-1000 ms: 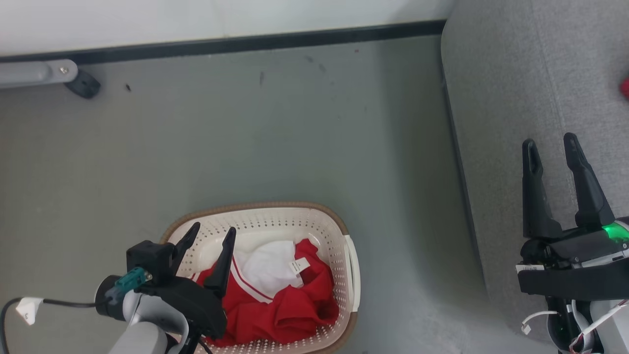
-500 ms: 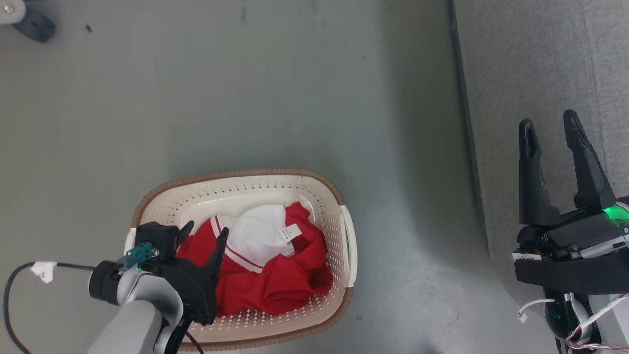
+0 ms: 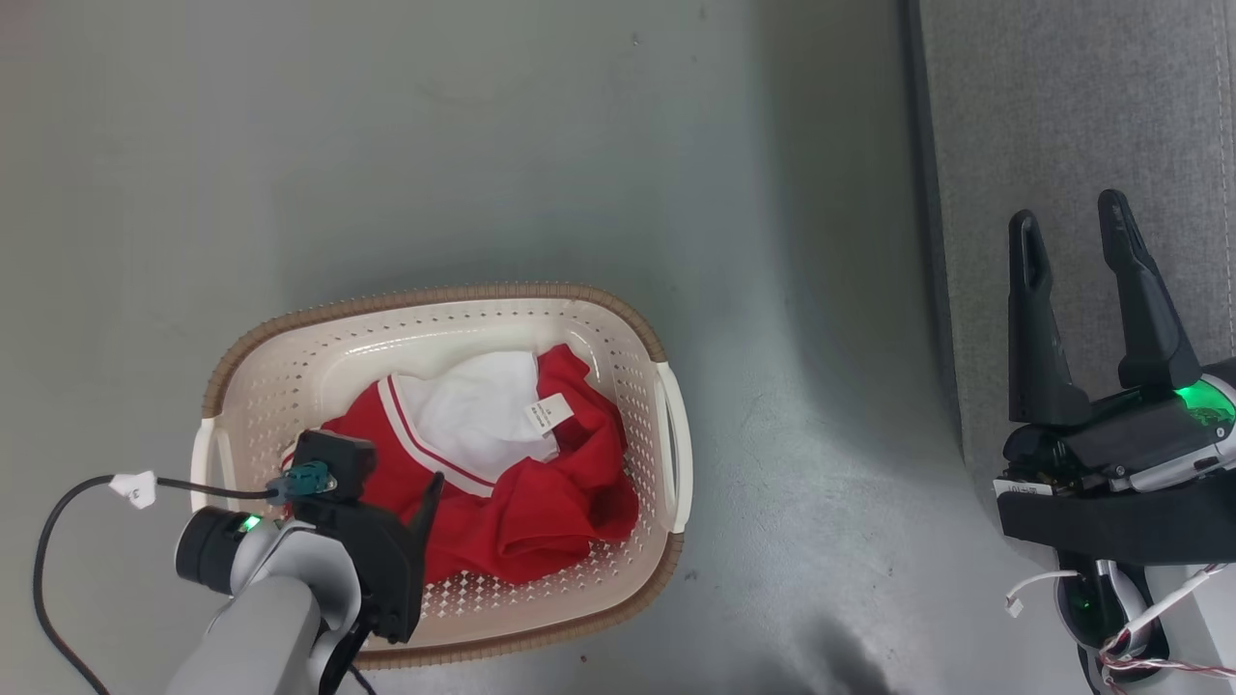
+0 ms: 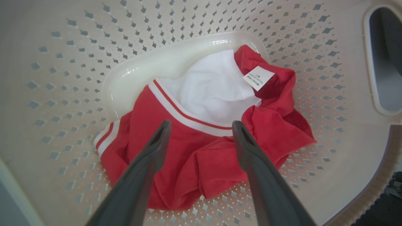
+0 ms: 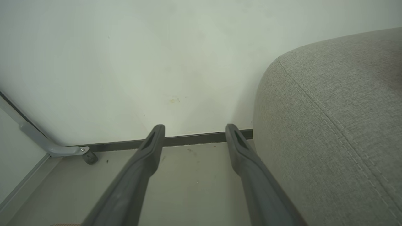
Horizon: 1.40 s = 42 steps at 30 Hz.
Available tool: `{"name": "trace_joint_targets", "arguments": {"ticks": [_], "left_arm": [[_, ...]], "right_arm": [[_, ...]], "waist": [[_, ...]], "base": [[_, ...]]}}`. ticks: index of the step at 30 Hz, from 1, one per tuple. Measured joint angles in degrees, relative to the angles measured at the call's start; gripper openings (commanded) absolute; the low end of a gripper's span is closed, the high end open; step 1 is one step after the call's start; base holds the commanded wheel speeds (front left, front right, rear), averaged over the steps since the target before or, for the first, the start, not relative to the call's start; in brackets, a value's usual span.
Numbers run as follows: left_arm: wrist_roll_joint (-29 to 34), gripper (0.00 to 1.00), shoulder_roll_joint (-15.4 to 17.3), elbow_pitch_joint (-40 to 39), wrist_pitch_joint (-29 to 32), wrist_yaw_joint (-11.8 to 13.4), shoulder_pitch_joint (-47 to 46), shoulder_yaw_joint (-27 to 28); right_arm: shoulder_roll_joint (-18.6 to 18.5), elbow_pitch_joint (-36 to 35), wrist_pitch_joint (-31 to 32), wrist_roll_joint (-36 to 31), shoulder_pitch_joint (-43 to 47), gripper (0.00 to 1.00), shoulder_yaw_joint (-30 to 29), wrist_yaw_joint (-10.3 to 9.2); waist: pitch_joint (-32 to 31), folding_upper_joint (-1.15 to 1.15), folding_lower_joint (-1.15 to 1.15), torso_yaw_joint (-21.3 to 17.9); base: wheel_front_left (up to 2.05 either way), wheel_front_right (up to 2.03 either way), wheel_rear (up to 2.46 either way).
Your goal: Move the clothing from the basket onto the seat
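One laundry basket (image 3: pixel 435 292) holds one red-and-white clothing heap (image 3: pixel 521 502); left tool (image 4: pixel 201 125) gapes empty over it, right tool (image 3: pixel 1067 210) gapes empty by one seat (image 3: pixel 1062 97).

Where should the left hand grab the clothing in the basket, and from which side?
Pinch the clothing at its bunched red fold below the striped band, from above: the basket walls close off the sides, and the open left hand hangs astride that fold.

Crumpled red-and-white clothing (image 3: pixel 521 492) in cream basket (image 3: pixel 676 454) on floor; grey seat (image 3: pixel 1062 116) beside.
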Motion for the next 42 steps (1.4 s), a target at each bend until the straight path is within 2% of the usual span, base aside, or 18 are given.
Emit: {"name": "trace_joint_targets", "arguments": {"ticks": [5, 8, 16, 42], "left_arm": [[2.6, 1.00, 0.9, 3.1, 1.7, -0.7, -1.5, -2.7], [5.9, 1.00, 1.4, 5.1, 3.6, -1.4, -2.6, -6.8], [8.9, 1.00, 2.1, 7.9, 5.3, -1.9, -5.7, -10.3], [14.1, 1.00, 0.5, 14.2, 8.2, -2.3, -11.4, -20.4]], "right_arm": [[0.5, 0.1, 0.0, 0.0, 0.0, 1.00, -0.1, 0.01], [0.8, 0.2, 0.0, -0.4, 0.0, 1.00, -0.1, 0.44], [1.8, 0.2, 0.0, -0.8, -0.3, 1.00, 0.0, 0.92], [3.6, -1.4, 0.0, -4.1, -0.7, 1.00, 0.1, 1.93]], "waist": [[1.5, 0.00, 0.00, -0.6], [2.4, 0.00, 0.00, -1.0], [4.1, 0.00, 0.00, -1.6], [9.5, -0.01, -0.01, -3.5]], "base": [[0.00, 0.00, 0.00], [0.00, 0.00, 0.00], [0.00, 0.00, 0.00], [0.00, 0.00, 0.00]]}}
